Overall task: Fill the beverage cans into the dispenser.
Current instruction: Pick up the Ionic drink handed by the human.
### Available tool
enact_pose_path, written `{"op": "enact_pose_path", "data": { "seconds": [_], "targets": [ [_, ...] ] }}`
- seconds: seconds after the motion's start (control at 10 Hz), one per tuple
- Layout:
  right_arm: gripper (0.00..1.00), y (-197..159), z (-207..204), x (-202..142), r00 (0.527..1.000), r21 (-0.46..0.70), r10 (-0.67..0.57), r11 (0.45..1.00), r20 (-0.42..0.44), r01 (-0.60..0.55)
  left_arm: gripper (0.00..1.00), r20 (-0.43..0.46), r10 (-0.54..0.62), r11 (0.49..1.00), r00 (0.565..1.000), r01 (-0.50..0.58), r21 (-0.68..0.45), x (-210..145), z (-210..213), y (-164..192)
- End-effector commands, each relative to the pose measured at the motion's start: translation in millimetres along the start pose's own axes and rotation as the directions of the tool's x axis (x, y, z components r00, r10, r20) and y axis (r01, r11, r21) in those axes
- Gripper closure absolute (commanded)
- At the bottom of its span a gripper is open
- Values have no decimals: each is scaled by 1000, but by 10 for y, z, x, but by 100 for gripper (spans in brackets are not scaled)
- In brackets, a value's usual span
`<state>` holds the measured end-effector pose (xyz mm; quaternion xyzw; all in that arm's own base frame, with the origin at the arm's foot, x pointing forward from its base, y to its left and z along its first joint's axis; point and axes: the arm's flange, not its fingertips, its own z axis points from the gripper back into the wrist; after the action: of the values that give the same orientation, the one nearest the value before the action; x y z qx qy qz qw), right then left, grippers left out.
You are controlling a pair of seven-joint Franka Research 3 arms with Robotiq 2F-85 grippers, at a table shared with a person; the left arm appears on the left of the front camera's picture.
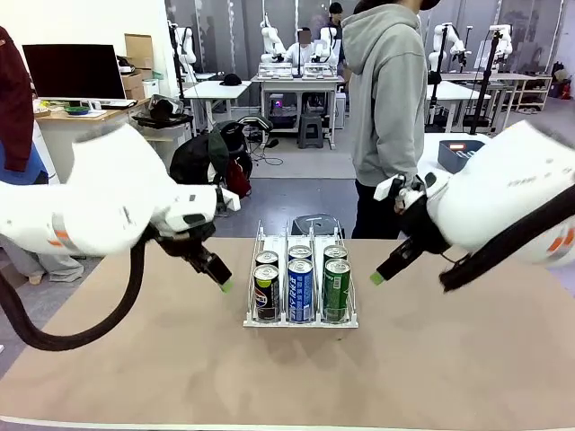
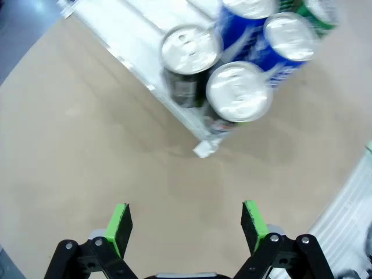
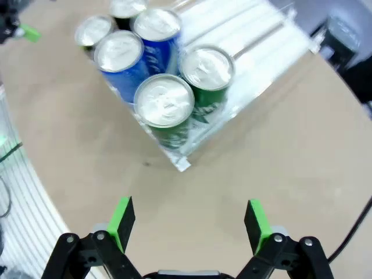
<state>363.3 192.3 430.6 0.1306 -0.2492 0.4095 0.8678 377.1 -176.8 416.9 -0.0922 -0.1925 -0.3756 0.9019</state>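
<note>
Left gripper and right gripper gape empty — flanking the dispenser; person beyond.

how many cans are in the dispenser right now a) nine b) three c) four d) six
d: the dispenser holds two black cans, two blue cans and two green cans, one pair in each lane.
</note>
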Motion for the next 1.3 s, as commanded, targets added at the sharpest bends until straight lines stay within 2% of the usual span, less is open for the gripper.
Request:
{"op": "enact_pose_path", "data": {
  "seconds": [0.0, 0.1, 0.2, 0.4, 0.5, 0.6, 0.7, 1.0, 1.1, 1.2],
  "targets": [
    [0, -243, 352, -9, 999, 95, 50, 994, 0, -50, 0, -2, -32, 982, 999, 31, -186, -6, 428, 263],
    [0, -186, 537, -8, 998, 97, 66, 993, 17, -68, 0, 20, -51, 975, 999, 54, -214, -35, 656, 351],
    [0, -325, 771, 49, 995, 68, 90, 993, 37, -92, 0, 49, -38, 978, 998, 47, -201, 22, 813, 430],
    [0, -486, 1047, 60, 997, 62, 49, 997, 59, -52, 0, 93, -52, 974, 994, 71, -213, 42, 1096, 637],
    [0, -622, 1138, 64, 997, 38, 28, 999, 70, -31, 0, 120, -13, 985, 993, 34, -172, 49, 1118, 656],
    [0, -604, 1114, 18, 994, 16, 38, 999, 99, -40, 0, 193, 47, 999, 980, -46, -7, -2, 1068, 570],
    [0, -527, 1144, 74, 997, 34, 31, 999, 66, -34, 0, 84, -28, 984, 996, 42, -172, 34, 1217, 634],
    [0, -527, 1144, 74, 997, 34, 31, 999, 66, -34, 0, 84, -28, 984, 996, 42, -172, 34, 1217, 634],
    [0, -542, 1171, 81, 997, 15, 37, 999, 62, -38, 0, 88, -13, 990, 996, 26, -136, 30, 1194, 610],
    [0, -604, 1392, 160, 996, 57, 13, 998, 92, -19, 0, 115, -61, 965, 991, 88, -248, 112, 1370, 706]
  ]
}}
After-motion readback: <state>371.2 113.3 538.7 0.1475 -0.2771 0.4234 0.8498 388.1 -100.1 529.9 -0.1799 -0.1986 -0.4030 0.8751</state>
